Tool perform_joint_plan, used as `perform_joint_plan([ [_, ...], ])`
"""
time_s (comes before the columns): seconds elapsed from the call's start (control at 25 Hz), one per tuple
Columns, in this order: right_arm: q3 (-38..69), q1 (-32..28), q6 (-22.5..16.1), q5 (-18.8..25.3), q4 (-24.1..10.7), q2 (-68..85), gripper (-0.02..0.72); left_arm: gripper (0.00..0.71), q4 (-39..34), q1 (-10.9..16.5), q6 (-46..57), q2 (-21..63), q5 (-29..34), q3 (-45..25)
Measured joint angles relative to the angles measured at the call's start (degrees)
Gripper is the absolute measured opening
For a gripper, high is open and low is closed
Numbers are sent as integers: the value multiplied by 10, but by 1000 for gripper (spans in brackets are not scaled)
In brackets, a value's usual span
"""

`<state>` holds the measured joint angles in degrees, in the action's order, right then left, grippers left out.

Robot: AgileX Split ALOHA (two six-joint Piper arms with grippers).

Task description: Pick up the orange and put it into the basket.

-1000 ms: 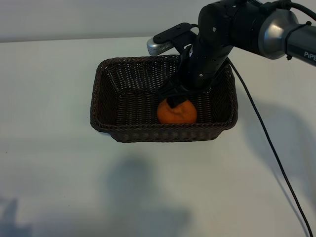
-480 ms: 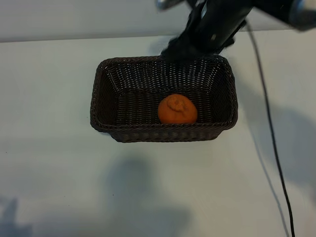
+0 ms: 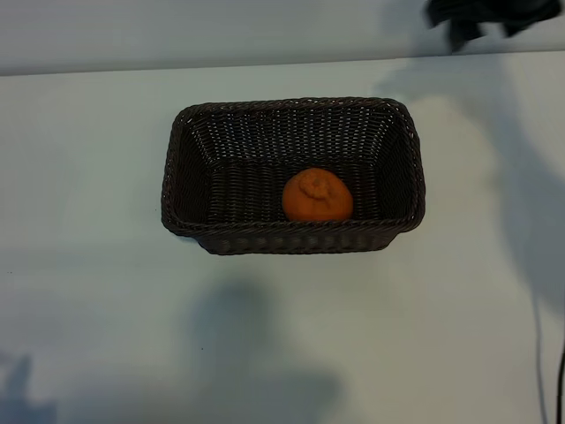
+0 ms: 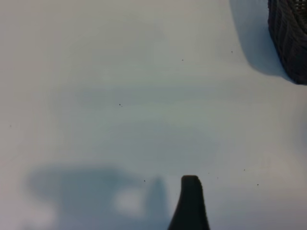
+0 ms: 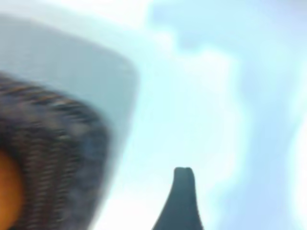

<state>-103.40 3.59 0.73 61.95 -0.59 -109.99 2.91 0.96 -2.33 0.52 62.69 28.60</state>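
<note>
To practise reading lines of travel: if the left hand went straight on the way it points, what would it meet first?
Probably the bare table; the left hand faces it, with the basket off to one side. Depth is unclear.

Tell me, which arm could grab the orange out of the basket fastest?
Probably the right. The right arm hangs just past the basket's far corner, and its camera sees the orange. The left pincer is over bare table, seeing only the basket's edge.
</note>
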Motion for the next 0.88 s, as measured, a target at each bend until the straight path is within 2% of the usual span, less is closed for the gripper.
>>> perform_joint_plan([
  [0.12, 0, -54, 5, 1, -4, 0, 599, 589, 0, 0, 0, 0, 0, 0],
  [0.32, 0, -108, 13, 3, -4, 0, 599, 589, 0, 0, 0, 0, 0, 0],
  [0.76, 0, -143, 19, 22, 1, 38, 597, 589, 0, 0, -2, 0, 0, 0],
  [0.88, 0, -155, 19, 39, 1, 72, 597, 589, 0, 0, -2, 0, 0, 0],
])
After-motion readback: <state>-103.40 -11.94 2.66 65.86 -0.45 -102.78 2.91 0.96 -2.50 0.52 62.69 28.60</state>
